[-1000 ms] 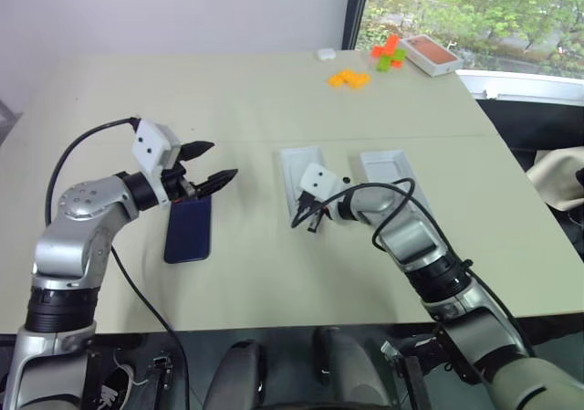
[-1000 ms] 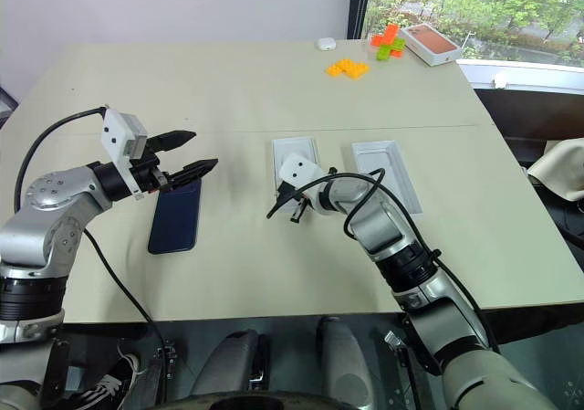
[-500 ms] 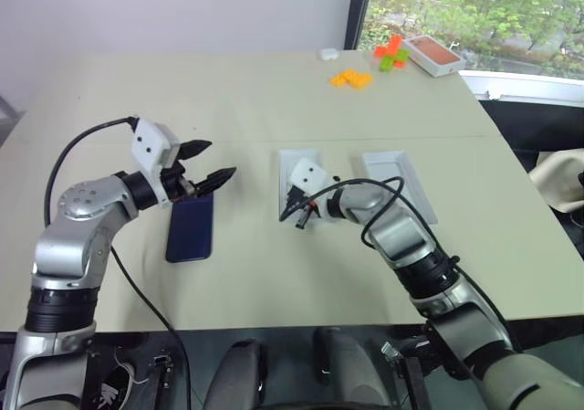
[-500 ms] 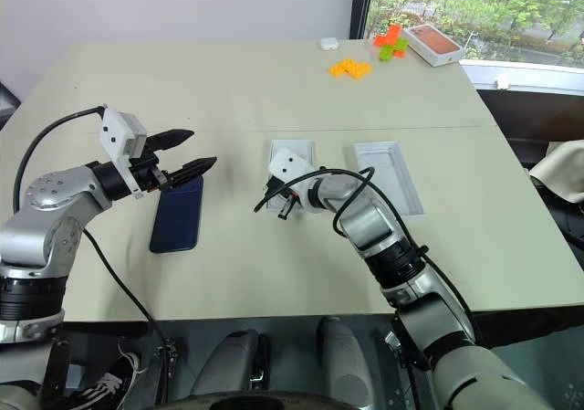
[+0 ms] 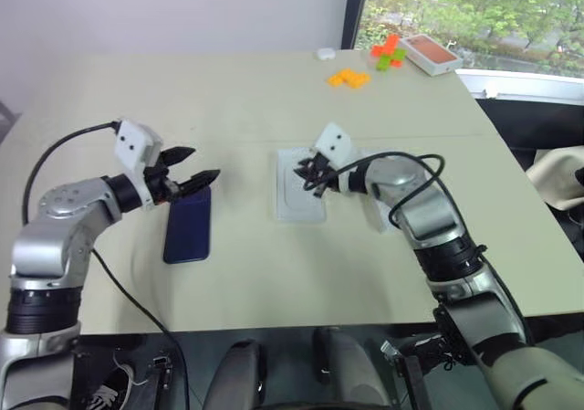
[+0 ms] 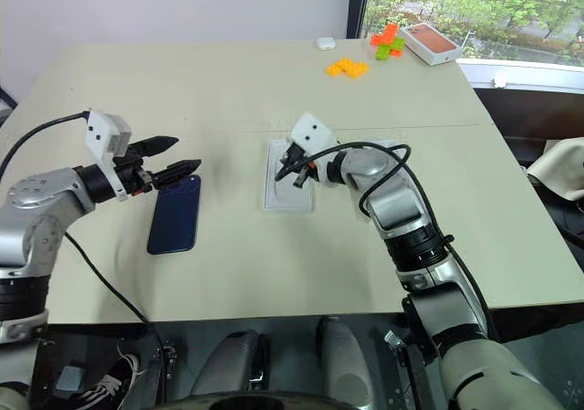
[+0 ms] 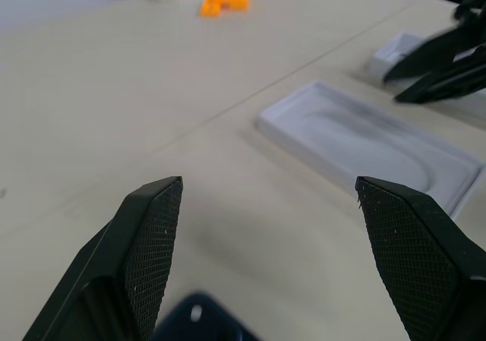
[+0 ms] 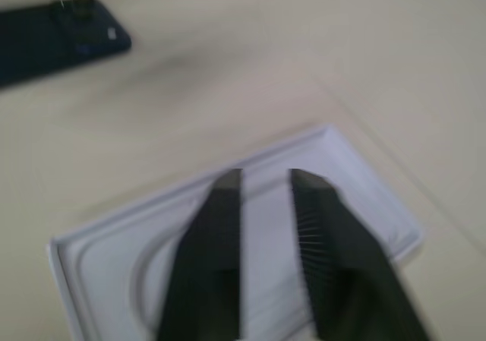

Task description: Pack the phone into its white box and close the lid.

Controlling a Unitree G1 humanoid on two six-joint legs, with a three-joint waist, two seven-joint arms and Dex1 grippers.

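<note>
Pale beige matte table (image 5: 246,273), broad and rectangular, faint seam across its middle; grey wall beyond, a window with green trees at the far right corner. Nearest item: the phone (image 5: 188,228), one slim dark navy slab with glossy back and rounded corners, flat on the table at the left, not in any box. Left gripper (image 5: 193,169) hovers just over the phone's far end, its two black textured fingers (image 7: 152,238) spread wide, holding nothing. At centre lies one flat white insert (image 5: 299,187) with an oval recess. Right gripper (image 5: 307,171) hangs above the insert, fingers parted a little with a narrow gap, nothing between them. Just beyond the right arm, largely hidden by it, a white box (image 6: 391,143); cannot tell whether tray or lid. Far side: a cluster of small orange blocks (image 5: 349,78), a few green and orange blocks (image 5: 389,54), one orange-topped box (image 5: 430,54), one small white object (image 5: 325,54).
</note>
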